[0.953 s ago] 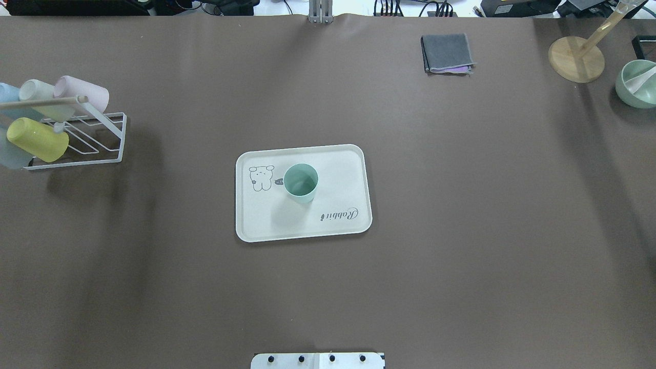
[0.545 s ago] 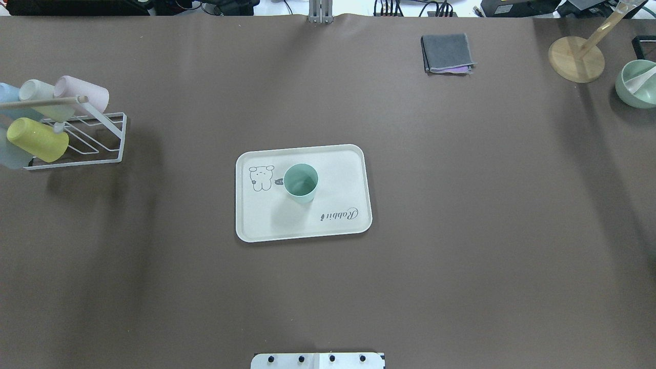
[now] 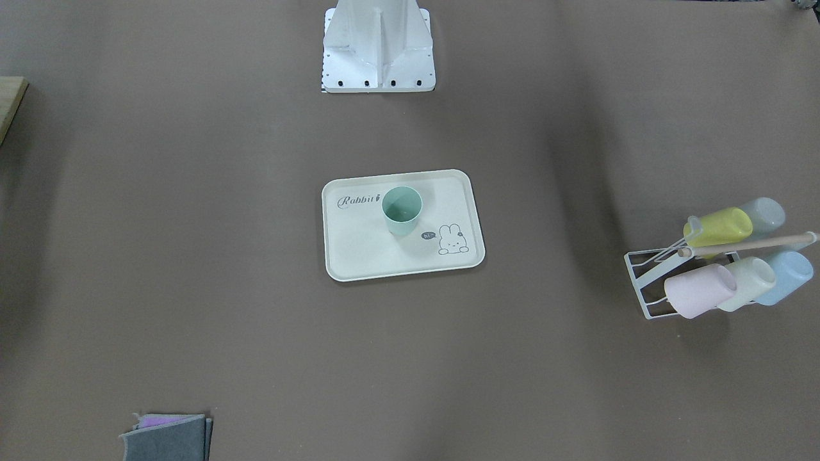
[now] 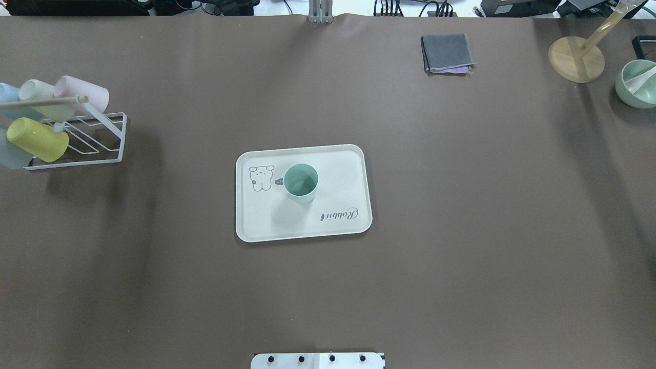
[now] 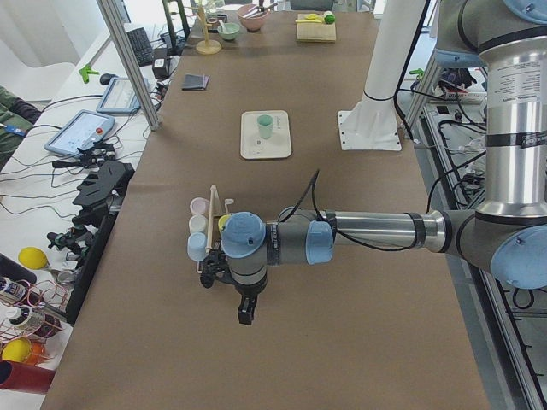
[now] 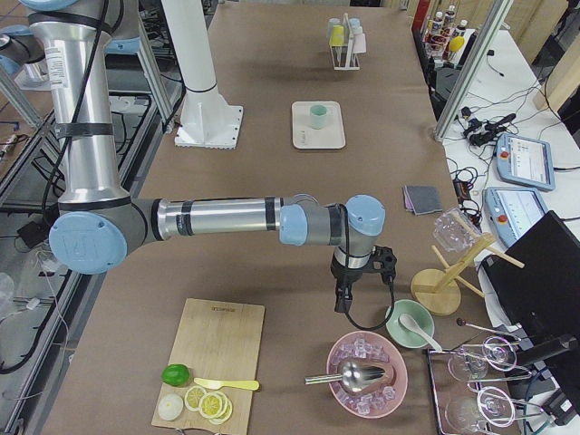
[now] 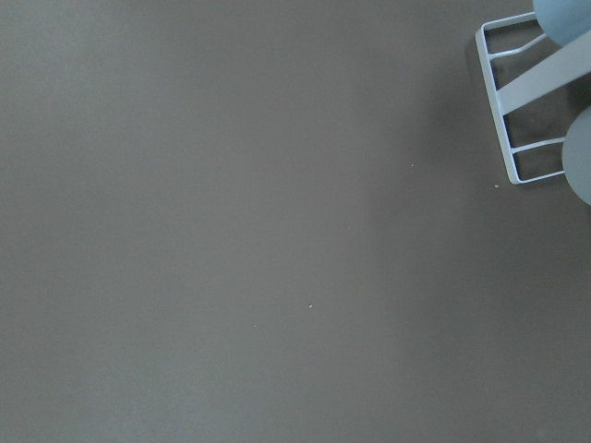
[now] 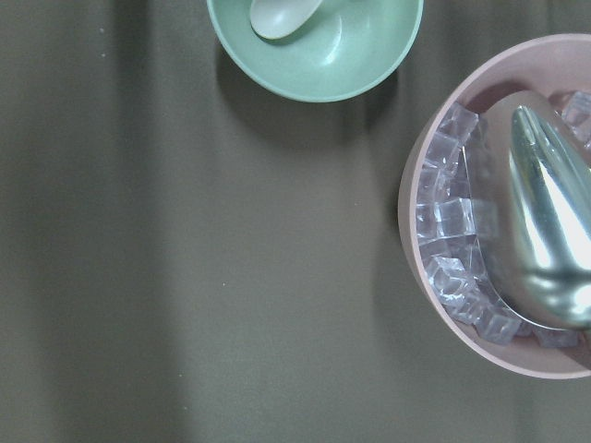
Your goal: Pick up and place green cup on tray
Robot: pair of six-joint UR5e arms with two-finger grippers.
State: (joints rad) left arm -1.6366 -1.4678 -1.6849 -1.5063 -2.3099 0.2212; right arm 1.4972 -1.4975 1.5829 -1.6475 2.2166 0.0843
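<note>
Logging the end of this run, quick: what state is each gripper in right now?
Left gripper: cannot be told, seen only from the side.
Right gripper: cannot be told, seen only from the side.

You have one tray and six cups on the counter: one green cup, plus five on the single wire rack. Those five are one pink cup, one cream cup, one yellow cup, one light blue cup and one grey-blue cup.

One stack of folded cloths. One wooden stand.

Two bowls: green bowl with one spoon, pink bowl with one metal scoop. You can't count the ice cubes.

One cutting board, one whole lime, one yellow knife.

Two end effectors: left end effector, right end effector.
</note>
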